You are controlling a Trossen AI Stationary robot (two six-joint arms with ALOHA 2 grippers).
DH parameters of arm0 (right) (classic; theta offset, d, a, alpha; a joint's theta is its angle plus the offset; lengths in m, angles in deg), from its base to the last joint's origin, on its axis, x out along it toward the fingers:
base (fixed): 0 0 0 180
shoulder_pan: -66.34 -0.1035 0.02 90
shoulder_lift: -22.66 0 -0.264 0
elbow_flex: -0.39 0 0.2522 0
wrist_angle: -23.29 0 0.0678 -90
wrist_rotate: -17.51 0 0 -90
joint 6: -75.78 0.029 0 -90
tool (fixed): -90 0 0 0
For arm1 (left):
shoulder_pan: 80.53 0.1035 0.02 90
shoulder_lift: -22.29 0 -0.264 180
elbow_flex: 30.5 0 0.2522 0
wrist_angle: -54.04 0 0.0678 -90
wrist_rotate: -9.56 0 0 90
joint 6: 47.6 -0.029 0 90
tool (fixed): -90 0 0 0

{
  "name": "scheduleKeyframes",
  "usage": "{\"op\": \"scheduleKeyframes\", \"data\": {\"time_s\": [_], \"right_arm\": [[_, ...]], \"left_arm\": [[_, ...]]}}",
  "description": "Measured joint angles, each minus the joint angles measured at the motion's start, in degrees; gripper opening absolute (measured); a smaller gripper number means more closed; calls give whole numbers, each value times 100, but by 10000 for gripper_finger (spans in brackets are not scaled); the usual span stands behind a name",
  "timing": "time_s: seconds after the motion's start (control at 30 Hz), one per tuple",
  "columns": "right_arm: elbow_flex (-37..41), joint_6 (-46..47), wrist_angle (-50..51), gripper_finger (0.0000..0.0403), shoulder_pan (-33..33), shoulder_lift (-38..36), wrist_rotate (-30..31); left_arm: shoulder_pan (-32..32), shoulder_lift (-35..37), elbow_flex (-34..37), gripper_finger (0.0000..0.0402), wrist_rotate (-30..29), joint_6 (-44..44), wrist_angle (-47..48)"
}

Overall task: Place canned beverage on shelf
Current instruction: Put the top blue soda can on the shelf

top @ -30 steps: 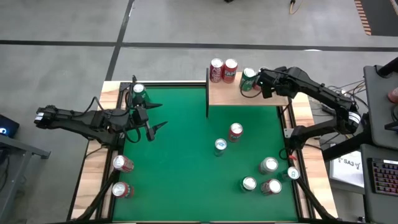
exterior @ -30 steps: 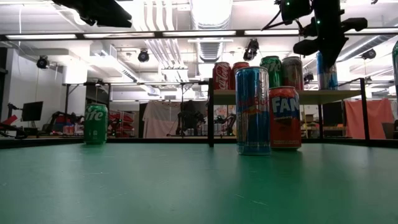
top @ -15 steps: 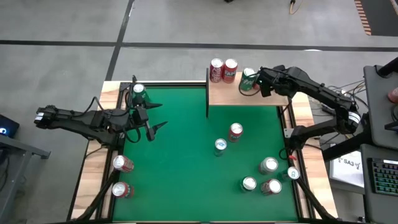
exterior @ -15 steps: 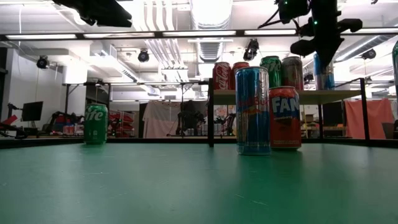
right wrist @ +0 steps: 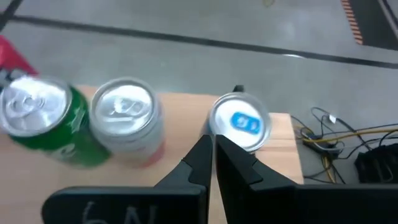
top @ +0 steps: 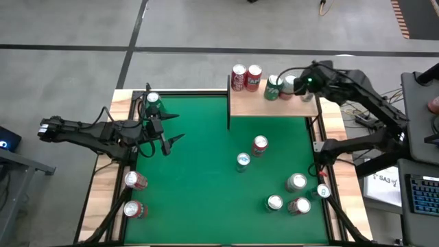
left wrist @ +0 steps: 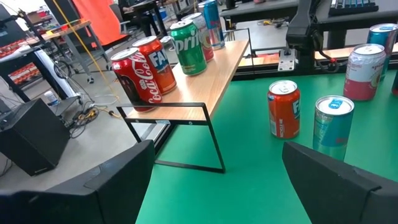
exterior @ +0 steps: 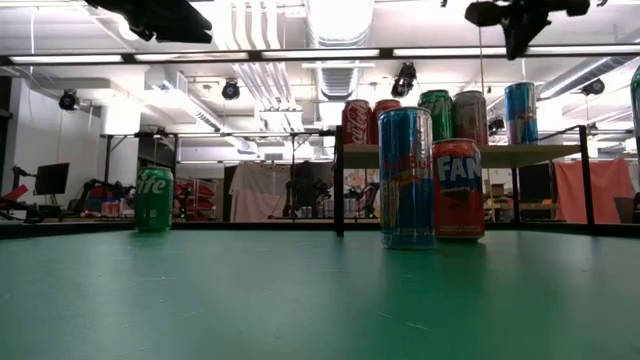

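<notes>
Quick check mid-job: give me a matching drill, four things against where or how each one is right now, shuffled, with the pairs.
Things:
1. right gripper
2. left gripper
3. green Sprite can
4. orange Fanta can

Places or states:
A. standing alone at the table's far left corner
B. fingers open, above the table's left side
C. fingers shut, above the shelf
D. on the green table beside a tall blue can

Pairs: 1-C, 2-B, 3-A, 4-D

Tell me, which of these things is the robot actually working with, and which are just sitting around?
Part of the job:
- shelf, with five cans on it
- blue-topped can, nearest the shut right gripper above it
- cans waiting on the green table

Just there:
- left gripper, open and empty, beside the green can
- cables
</notes>
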Motion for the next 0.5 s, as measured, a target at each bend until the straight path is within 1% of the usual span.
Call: {"op": "scheduleKeyframes", "data": {"time_s": [0.33, 0.5], "right_arm": [[129, -291, -18, 12, 572, 286, 196], [132, -411, -19, 12, 682, 513, 240]], "left_arm": [[-1, 0, 0, 338, -2, 20, -4], [1, 0, 0, 338, -2, 22, 8]]}}
